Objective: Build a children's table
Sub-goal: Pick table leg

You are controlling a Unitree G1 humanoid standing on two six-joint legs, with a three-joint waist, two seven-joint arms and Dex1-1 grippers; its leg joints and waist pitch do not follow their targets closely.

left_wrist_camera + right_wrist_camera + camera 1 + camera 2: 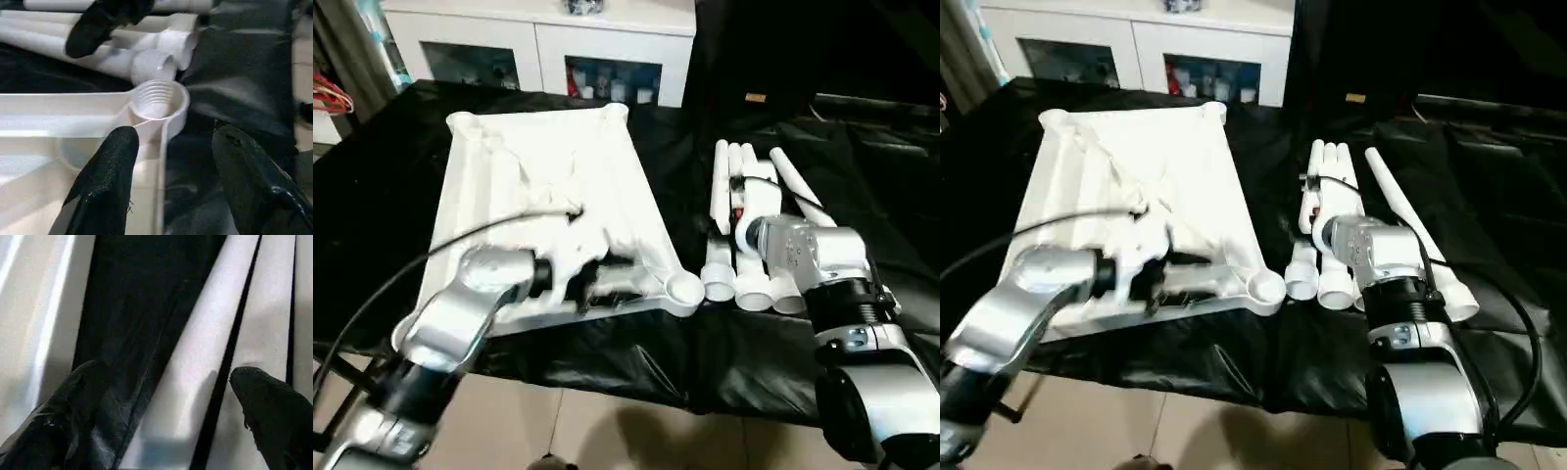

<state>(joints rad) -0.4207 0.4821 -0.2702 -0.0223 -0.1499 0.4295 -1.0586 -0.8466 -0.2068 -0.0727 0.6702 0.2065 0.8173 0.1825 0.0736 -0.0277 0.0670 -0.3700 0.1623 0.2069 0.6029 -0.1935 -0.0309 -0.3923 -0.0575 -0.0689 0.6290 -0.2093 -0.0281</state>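
Right wrist view: the right gripper (161, 406) was spread wide over a leg (195, 362), which should be centred between the jaws before closing. The left gripper (181, 166) was half open astride the tabletop (58, 117) edge, holding nothing.

Tabletop (548, 196): white plastic, ribbed underside showing.
Corner socket (159, 100): white, ridged rings inside.
Legs (736, 220): white tubes, plain.
Table cover (862, 196): glossy black sheet, creased.
Forearms (460, 313): silver metal.
Left gripper (173, 181): black fingers.
Right gripper (171, 421): black fingers.
Cable (382, 294): black.
Cabinet (538, 39): white; door contents possibly red and blue.
Floor (607, 431): pale beige tile.
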